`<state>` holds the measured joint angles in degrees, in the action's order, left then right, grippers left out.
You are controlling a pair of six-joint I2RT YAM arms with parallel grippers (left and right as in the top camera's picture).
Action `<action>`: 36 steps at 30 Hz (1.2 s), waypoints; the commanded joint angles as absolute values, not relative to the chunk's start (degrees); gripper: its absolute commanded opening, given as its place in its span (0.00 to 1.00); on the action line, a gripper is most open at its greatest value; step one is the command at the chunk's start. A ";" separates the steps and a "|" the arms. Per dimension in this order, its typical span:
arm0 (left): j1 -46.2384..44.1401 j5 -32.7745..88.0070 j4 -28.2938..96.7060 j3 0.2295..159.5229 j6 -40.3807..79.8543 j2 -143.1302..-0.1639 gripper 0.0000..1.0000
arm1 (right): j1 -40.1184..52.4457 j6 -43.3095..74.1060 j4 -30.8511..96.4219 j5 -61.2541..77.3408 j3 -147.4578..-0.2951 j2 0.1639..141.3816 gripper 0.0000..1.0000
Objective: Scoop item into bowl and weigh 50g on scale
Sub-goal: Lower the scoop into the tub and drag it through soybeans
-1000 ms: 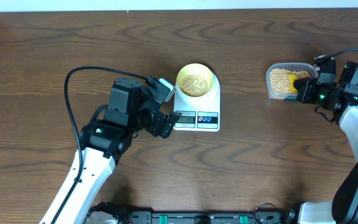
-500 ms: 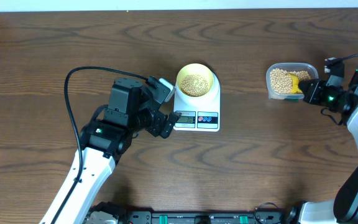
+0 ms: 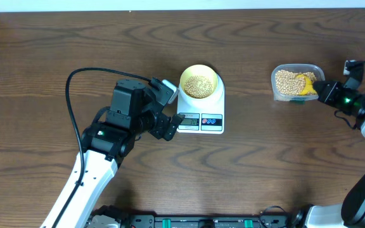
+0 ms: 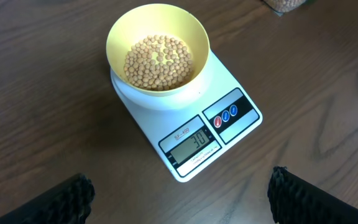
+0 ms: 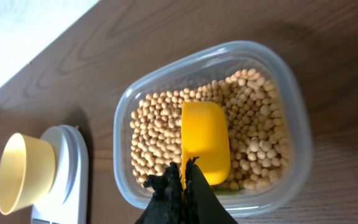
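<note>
- Right wrist view: the right gripper (image 5: 182, 173) is clenched on the handle of the yellow scoop (image 5: 205, 140). The scoop's long axis runs straight out from the jaws.
- Its cup end rests on the soybeans (image 5: 253, 124) inside the clear plastic tub (image 5: 123, 130).
- The pale-yellow bowl (image 3: 199, 68), part-filled, sits on the white scale (image 3: 214, 109). It is well apart to the robot's left of the tub, roughly in line with the scoop's axis.
- The left gripper (image 3: 165, 109) is spread wide and empty, just beside the scale.
- The display (image 4: 194, 142) reads 30, so more beans look needed, and the carry falls to the right arm.
</note>
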<state>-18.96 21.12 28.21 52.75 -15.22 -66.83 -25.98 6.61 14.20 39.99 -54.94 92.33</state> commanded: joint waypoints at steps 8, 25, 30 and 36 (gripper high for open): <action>-18.65 21.85 28.16 52.64 -15.14 -66.22 0.91 | -27.11 11.86 10.52 46.09 -54.96 92.71 0.01; -18.65 21.85 28.16 52.64 -15.14 -66.22 0.91 | -32.12 15.46 8.12 56.16 -54.96 92.71 0.01; -18.65 21.85 28.16 52.64 -15.14 -66.22 0.92 | -33.43 15.92 7.90 58.94 -54.96 92.71 0.01; -18.65 21.85 28.16 52.64 -15.14 -66.22 0.91 | -34.57 16.40 7.88 63.20 -54.96 92.71 0.01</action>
<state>-18.96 21.10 28.21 52.73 -15.22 -66.83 -33.87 15.55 8.05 58.28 -54.94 92.42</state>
